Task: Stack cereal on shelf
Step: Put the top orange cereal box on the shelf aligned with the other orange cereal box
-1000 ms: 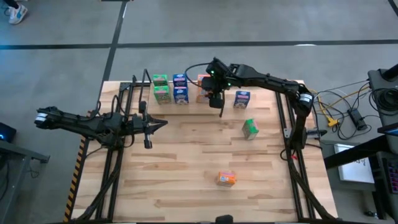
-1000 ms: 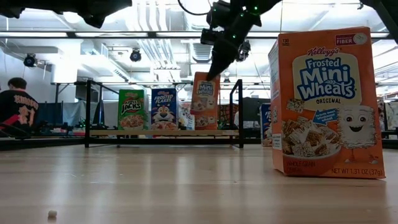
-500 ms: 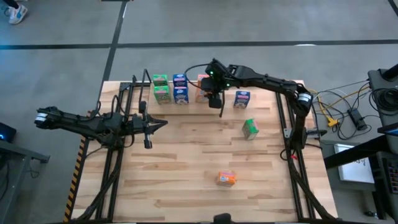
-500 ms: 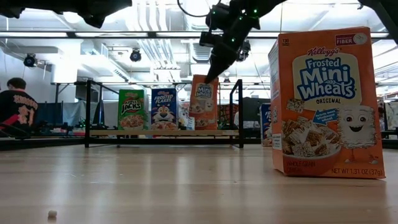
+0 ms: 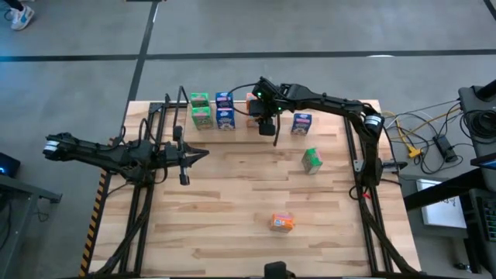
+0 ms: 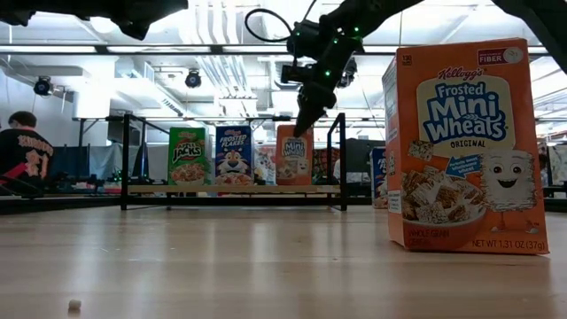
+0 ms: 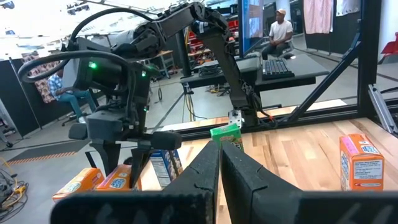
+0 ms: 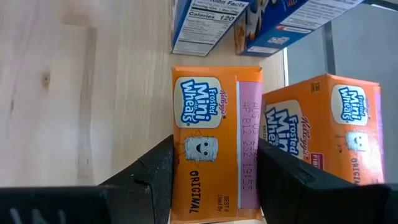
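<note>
My right gripper (image 5: 266, 118) stands over the shelf at the table's far side, shut on an orange cereal box (image 6: 293, 156). That box stands upright on the shelf's wood plank (image 6: 235, 189), between the black wire brackets (image 6: 341, 159) and to the right of a blue box (image 6: 233, 155) and a green box (image 6: 187, 156). A second orange box (image 8: 323, 137) stands just behind it. My left gripper (image 7: 219, 163) is shut and empty, held above the table's left side (image 5: 186, 157). My right gripper pinches the orange box's top end (image 8: 214, 124) between its two fingers (image 8: 155, 174), one on each of two opposite faces. The fingers come from above, slanting down. The box stands upright with its bottom on the shelf plank (image 6: 293, 185).
Loose boxes stand on the table: a blue one (image 5: 301, 122) right of the shelf, a green one (image 5: 311, 159) at mid right and an orange one (image 5: 282, 222) near the front, large in the low view (image 6: 465, 146). People sit in the room beyond.
My right gripper has gone down and slightly toward the table's left and far edge with the orange box. The box was tilted and lifted; now it is upright with its bottom on the shelf plank.
</note>
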Controlling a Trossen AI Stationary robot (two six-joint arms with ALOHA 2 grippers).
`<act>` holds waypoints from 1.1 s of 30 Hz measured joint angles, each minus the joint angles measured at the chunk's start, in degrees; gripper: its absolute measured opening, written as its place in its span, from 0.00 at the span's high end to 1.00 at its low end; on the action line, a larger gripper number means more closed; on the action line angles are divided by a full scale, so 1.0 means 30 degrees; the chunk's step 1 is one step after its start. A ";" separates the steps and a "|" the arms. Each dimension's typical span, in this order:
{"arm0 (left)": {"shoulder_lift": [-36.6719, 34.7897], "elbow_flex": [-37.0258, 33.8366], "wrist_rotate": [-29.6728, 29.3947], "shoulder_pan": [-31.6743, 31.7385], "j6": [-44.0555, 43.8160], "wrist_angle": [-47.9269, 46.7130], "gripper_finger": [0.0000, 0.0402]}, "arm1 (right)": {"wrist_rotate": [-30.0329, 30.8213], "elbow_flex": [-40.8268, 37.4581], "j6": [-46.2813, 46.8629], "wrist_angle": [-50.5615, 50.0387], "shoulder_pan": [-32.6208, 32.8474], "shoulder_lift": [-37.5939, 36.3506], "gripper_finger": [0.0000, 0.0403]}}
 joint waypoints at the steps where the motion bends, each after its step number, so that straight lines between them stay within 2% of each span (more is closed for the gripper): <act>1: 0.0000 0.0000 -0.0001 0.0000 -0.0003 0.0000 1.00 | -0.0030 0.0000 0.0002 0.0000 0.0000 0.0000 0.58; 7: 0.0000 0.0000 -0.0002 0.0000 -0.0004 0.0000 1.00 | -0.0030 0.0000 0.0004 0.0004 0.0000 0.0000 0.56; 20: 0.0000 0.0003 0.0001 0.0000 -0.0005 0.0007 1.00 | -0.0037 0.0018 0.0368 0.0083 -0.0057 0.0000 0.44; 33: 0.0000 0.0000 -0.0002 0.0004 -0.0005 0.0015 1.00 | 0.0023 0.0109 0.0361 0.0133 -0.0122 0.0000 0.41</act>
